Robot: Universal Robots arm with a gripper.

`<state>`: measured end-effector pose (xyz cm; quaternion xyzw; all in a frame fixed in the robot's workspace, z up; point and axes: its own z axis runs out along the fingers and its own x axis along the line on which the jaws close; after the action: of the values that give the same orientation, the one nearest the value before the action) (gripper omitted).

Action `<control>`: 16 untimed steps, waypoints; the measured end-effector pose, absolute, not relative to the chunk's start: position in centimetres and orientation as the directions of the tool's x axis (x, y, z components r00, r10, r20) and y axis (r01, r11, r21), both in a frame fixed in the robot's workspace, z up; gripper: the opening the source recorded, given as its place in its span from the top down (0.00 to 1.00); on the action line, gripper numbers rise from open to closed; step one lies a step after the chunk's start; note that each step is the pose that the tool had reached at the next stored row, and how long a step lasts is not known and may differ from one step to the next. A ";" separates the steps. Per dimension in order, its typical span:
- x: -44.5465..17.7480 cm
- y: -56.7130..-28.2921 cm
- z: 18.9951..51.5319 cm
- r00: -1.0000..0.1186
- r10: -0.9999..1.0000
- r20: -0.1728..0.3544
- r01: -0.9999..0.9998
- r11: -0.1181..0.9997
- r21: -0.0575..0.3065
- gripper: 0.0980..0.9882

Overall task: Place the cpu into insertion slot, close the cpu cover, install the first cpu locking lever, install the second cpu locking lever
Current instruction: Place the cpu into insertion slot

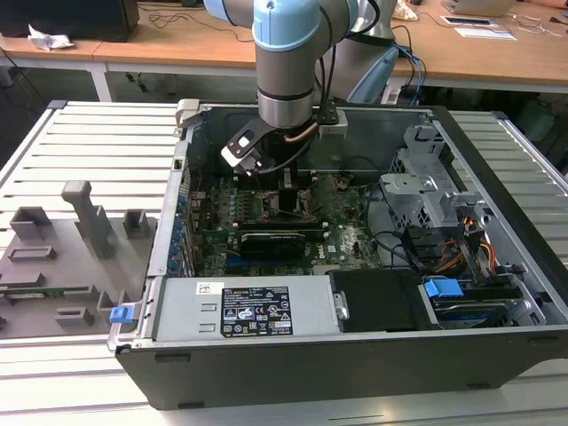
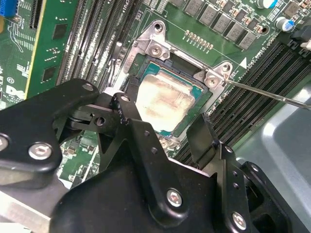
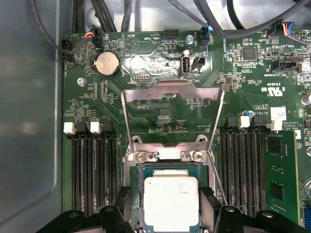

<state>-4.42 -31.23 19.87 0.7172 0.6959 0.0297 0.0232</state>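
Observation:
The cpu (image 3: 171, 201), a square chip with a silvery-beige top, lies flat inside the insertion slot (image 3: 134, 194), whose dark rim shows around it. In the second wrist view the cpu (image 2: 165, 104) sits the same way in the slot (image 2: 146, 68). My gripper (image 3: 167, 209) hangs just above it, open, with one black finger (image 3: 123, 206) on each side and a small gap to the chip's edges. The cpu cover (image 3: 172, 92) stands raised on its hinge, away from the slot. A thin locking lever (image 2: 272, 96) sticks out beside the socket. In the exterior view my gripper (image 1: 288, 185) is low inside the case.
Long black memory slots (image 3: 92, 170) flank the socket on both sides. A black expansion card (image 1: 271, 241) lies nearer the power supply (image 1: 240, 311). A drive cage (image 1: 435, 191) and cables fill the exterior view's right. A grey fixture plate (image 1: 71, 257) sits outside the case.

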 end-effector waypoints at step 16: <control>-4.3 -31.4 21.0 0.030 1.000 0.009 0.997 -0.030 0.071 0.66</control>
<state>-4.32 -31.37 21.05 0.7173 0.6959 0.0278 0.0224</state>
